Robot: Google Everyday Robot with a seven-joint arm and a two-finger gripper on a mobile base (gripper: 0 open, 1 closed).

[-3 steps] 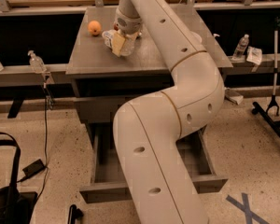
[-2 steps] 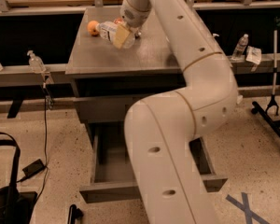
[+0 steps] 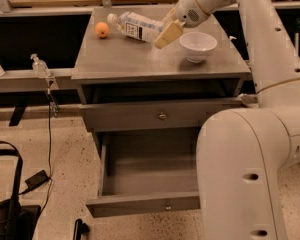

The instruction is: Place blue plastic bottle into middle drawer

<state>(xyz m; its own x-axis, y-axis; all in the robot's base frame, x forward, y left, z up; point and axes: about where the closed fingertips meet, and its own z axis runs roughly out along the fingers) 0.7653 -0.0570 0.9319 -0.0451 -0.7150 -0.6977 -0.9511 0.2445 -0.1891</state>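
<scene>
The blue plastic bottle (image 3: 136, 27) is a clear bottle with a white cap and a pale label. It lies on its side over the back of the cabinet top (image 3: 140, 59), cap pointing left. My gripper (image 3: 166, 32) reaches in from the upper right and is shut on the bottle's base end, with a tan finger (image 3: 169, 34) across it. I cannot tell whether the bottle is touching the top. The middle drawer (image 3: 150, 170) is pulled out below, grey inside and holding nothing, with a small knob (image 3: 168, 204) on its front.
An orange (image 3: 102, 30) sits left of the bottle's cap. A white bowl (image 3: 198, 45) stands right of the gripper. The drawer above (image 3: 162, 116) is shut. My white arm fills the right side. A bag and cables lie on the floor at left.
The arm has swung right and off the cabinet's middle. The bottle now shows at full length beside the gripper, and the bowl has come into view.
</scene>
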